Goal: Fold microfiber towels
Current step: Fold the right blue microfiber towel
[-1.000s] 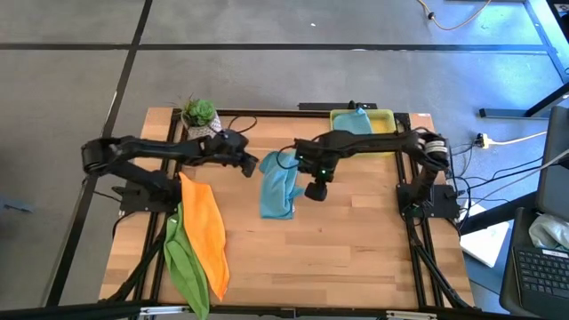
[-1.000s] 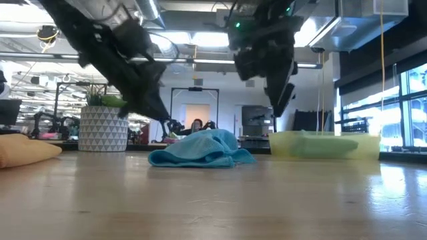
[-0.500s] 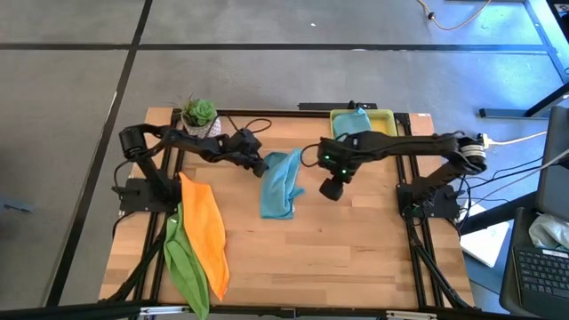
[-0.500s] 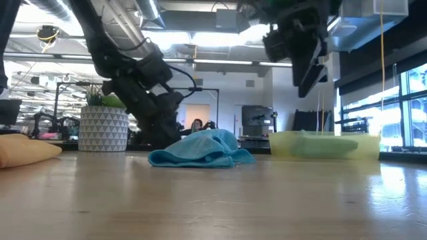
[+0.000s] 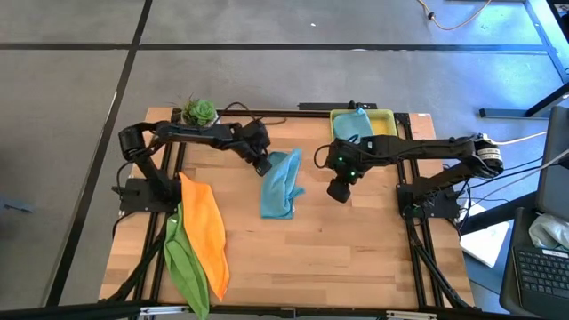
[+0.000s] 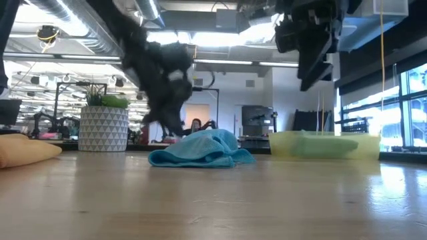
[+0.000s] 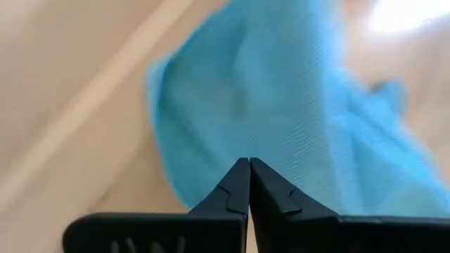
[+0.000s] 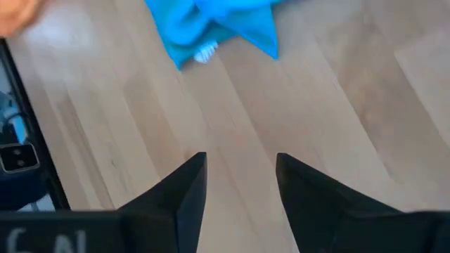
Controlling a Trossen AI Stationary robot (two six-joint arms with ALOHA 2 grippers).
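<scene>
A crumpled teal towel (image 5: 279, 184) (image 6: 200, 150) lies on the table's middle. My left gripper (image 5: 264, 166) (image 7: 249, 163) is shut, slanting down at the towel's far left part (image 7: 281, 105). My right gripper (image 5: 339, 191) (image 8: 239, 176) hangs open above bare wood, right of this towel (image 8: 211, 24) and apart from it. An orange towel (image 5: 203, 231) and a lime green towel (image 5: 187, 262) lie along the left side. Another teal towel (image 5: 354, 123) lies in the yellow tray (image 5: 388, 121). My left gripper's shut fingertips stand over the teal towel's far left part (image 7: 232, 133), coming from the table's left and slanting down. I cannot tell whether they touch the cloth, and nothing shows between them.
A potted plant (image 5: 199, 114) (image 6: 103, 123) stands at the far left corner. The yellow tray (image 6: 327, 143) sits at the far right. Bare wood (image 5: 356, 249) stretches across the near right part of the table.
My left gripper has gone toward the table's right, up to the teal towel's far left part, and tipped further down. My right gripper has drawn away from the towel toward the table's right edge and risen.
</scene>
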